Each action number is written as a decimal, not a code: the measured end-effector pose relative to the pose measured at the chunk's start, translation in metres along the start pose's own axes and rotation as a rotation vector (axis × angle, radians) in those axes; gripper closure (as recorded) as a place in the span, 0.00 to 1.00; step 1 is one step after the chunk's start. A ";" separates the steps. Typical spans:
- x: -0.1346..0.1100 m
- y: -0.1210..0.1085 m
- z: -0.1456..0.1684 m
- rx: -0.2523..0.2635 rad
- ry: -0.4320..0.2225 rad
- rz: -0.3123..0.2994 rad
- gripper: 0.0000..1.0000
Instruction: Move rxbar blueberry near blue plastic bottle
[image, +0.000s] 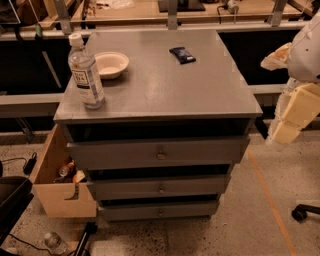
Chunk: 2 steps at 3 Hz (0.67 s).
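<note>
On the surface (165, 90): the rxbar blueberry (182, 54) lies flat near the back, right of the middle.
Bottle: the blue plastic bottle (85, 74) stands up at the front left, just beside a cream bowl (111, 64).
Bar's long side: slanted, from back left to front right.
Pincer (283, 131): off past the right edge, well away from the bar; open or closed, I cannot tell.
Done so far: nothing, I think; bar and bottle are well apart.
Left to do: grab the bar, carry it over, set it by the bottle.
</note>
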<state>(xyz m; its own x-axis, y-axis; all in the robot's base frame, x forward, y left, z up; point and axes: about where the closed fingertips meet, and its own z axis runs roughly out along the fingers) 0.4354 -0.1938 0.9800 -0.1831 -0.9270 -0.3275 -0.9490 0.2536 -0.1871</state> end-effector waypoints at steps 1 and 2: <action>0.000 0.000 0.000 0.000 0.000 0.000 0.00; -0.001 -0.010 0.004 0.053 -0.049 0.032 0.00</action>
<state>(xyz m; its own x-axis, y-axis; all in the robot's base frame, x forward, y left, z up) 0.4458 -0.1942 0.9780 -0.1994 -0.9038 -0.3786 -0.9277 0.2986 -0.2242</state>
